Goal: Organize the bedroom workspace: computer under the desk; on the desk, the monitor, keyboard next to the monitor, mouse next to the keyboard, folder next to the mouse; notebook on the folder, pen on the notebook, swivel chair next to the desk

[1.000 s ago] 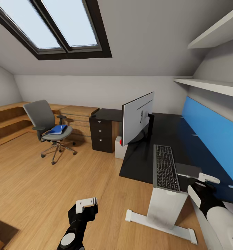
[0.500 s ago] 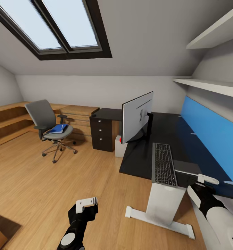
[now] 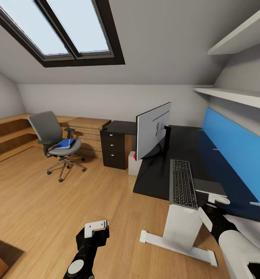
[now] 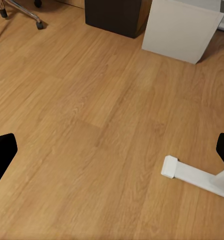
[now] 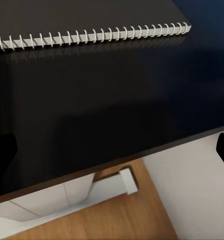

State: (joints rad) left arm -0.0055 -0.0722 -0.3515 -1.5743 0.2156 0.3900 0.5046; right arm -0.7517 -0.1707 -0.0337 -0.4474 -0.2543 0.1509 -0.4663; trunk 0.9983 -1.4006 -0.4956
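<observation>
The flat bright blue folder [image 3: 64, 144] lies on the grey upholstered swivel chair [image 3: 54, 142] at mid-left, unmoved; right of centre, the silver-backed widescreen monitor [image 3: 153, 130] and slim silver-grey keyboard [image 3: 182, 183] already sit on the black-topped desk [image 3: 184, 149]. The right gripper [image 3: 212, 209], jaws spread, hovers just beside the thin grey spiral notebook [image 3: 210, 187] at lower right. The left gripper [image 3: 95, 228] hangs wide and empty over bare floor.

Attic bedroom office, skylight [image 3: 64, 31], desk [image 3: 184, 149], swivel chair [image 3: 54, 141]

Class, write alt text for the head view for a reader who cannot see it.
An attic bedroom: a black desk carries the monitor and keyboard, while the blue folder lies on the swivel chair across the wood floor. Both grippers, left and right, hang low in front.
</observation>
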